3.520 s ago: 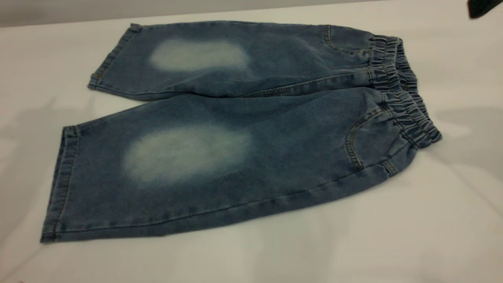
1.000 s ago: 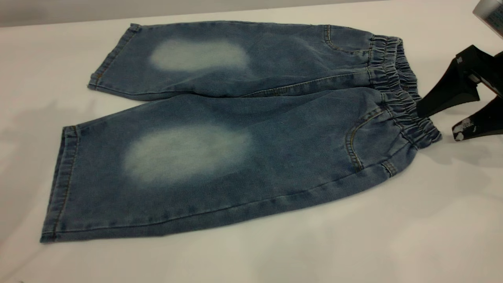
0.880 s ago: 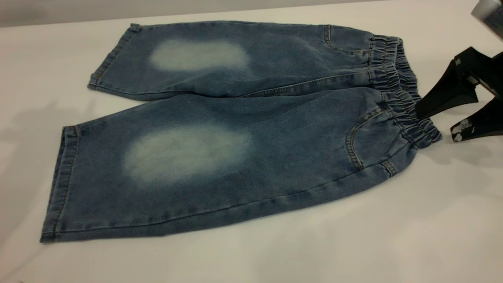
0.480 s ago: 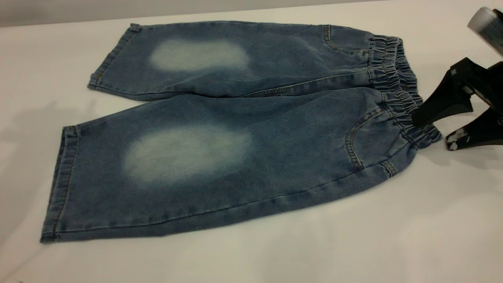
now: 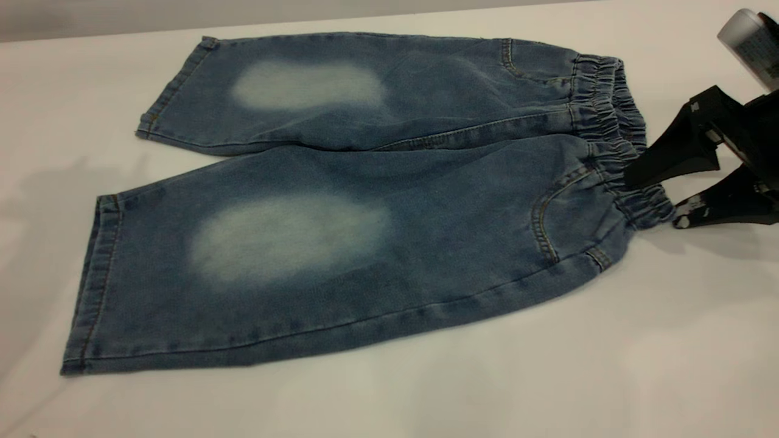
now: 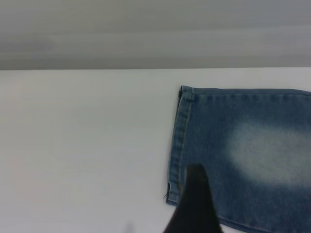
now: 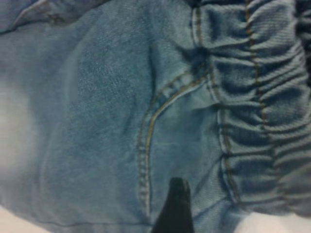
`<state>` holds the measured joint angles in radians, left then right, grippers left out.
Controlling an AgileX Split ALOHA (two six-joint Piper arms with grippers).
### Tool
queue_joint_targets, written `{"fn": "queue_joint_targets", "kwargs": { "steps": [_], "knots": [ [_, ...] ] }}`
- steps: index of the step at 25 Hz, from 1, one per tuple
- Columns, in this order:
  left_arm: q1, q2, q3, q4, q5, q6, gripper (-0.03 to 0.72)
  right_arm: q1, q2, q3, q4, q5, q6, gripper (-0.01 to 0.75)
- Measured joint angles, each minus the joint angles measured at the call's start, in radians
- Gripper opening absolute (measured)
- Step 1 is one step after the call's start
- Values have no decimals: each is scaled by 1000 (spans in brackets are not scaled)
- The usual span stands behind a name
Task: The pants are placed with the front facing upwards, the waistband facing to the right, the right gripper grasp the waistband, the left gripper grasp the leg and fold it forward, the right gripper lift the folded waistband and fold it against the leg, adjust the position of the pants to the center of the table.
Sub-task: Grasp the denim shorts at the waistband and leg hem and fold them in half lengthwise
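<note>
The blue denim pants (image 5: 365,201) lie flat and front up on the white table (image 5: 548,377), with both legs pointing left. Their ruched waistband (image 5: 599,103) is at the right. My right gripper (image 5: 656,198) is open at the waistband's near end. One black finger (image 5: 663,161) rests over the band and the other (image 5: 718,210) lies on the table beside it. The right wrist view shows the waistband (image 7: 257,121) and pocket stitching close under a fingertip (image 7: 175,208). In the left wrist view my left gripper (image 6: 194,208) hovers at a leg hem (image 6: 182,141).
The table's far edge (image 5: 365,18) runs just behind the pants. Bare white tabletop spreads in front of and to the right of the pants. The right arm's grey body (image 5: 748,36) reaches in from the upper right corner.
The right gripper has come in from the upper right, dropped low and slid left until its fingers straddle the waistband's near end. That corner of the band has shifted slightly left.
</note>
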<state>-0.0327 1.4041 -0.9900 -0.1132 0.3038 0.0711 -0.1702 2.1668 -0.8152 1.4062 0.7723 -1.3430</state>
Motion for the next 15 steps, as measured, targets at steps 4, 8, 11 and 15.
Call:
{"fn": "queue_joint_targets", "kwargs": {
  "steps": [4, 8, 11, 15],
  "knots": [
    [0, 0, 0, 0, 0, 0, 510, 1, 1, 0, 14, 37, -21, 573],
    [0, 0, 0, 1, 0, -2, 510, 1, 1, 0, 0, 23, -20, 573],
    [0, 0, 0, 1, 0, -2, 510, 1, 1, 0, -1, 11, -17, 573],
    [0, 0, 0, 1, 0, -1, 510, 1, 1, 0, -26, -17, 26, 573]
  ]
}}
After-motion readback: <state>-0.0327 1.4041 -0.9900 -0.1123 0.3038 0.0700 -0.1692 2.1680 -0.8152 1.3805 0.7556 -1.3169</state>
